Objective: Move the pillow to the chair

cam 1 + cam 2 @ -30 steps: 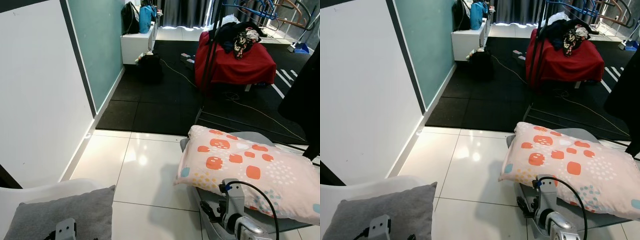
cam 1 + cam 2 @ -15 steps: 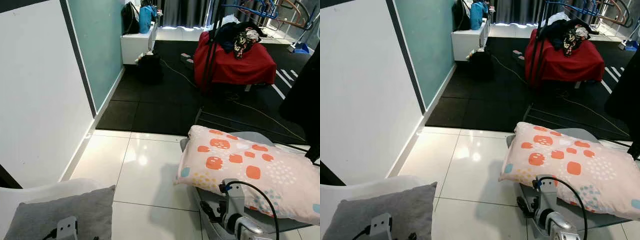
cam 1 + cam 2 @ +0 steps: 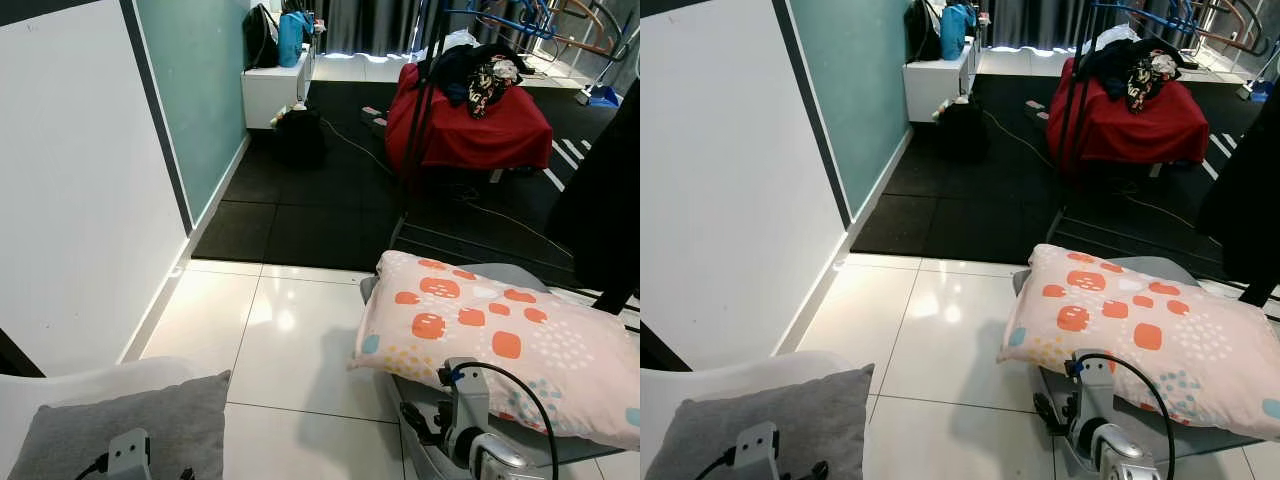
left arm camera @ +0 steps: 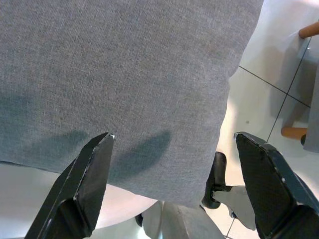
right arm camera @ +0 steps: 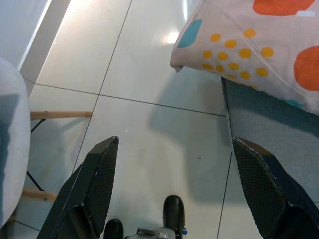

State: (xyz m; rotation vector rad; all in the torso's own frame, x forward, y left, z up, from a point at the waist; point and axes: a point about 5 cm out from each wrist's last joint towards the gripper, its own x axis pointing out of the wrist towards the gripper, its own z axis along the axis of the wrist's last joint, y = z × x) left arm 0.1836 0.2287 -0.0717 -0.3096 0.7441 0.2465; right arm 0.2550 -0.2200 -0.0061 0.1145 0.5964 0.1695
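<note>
At far left you have the white chair (image 3: 90, 385) with a grey cushion (image 3: 120, 425) lying on its seat. Your left gripper (image 4: 172, 184) hangs just above that cushion, fingers (image 4: 87, 184) spread wide, holding nothing. White floor tiles (image 3: 290, 340) separate the chair from the patterned pillow (image 3: 490, 340), which lies at right on a grey padded seat (image 3: 520, 440), one corner overhanging the seat's edge. Your right gripper (image 5: 174, 194) is high over the tiles just beside that corner, fingers (image 5: 97, 189) wide apart and empty, not touching the pillow. Farther back: black floor mat (image 3: 330, 200), red-covered furniture (image 3: 470, 125) with clothes piled on top.
</note>
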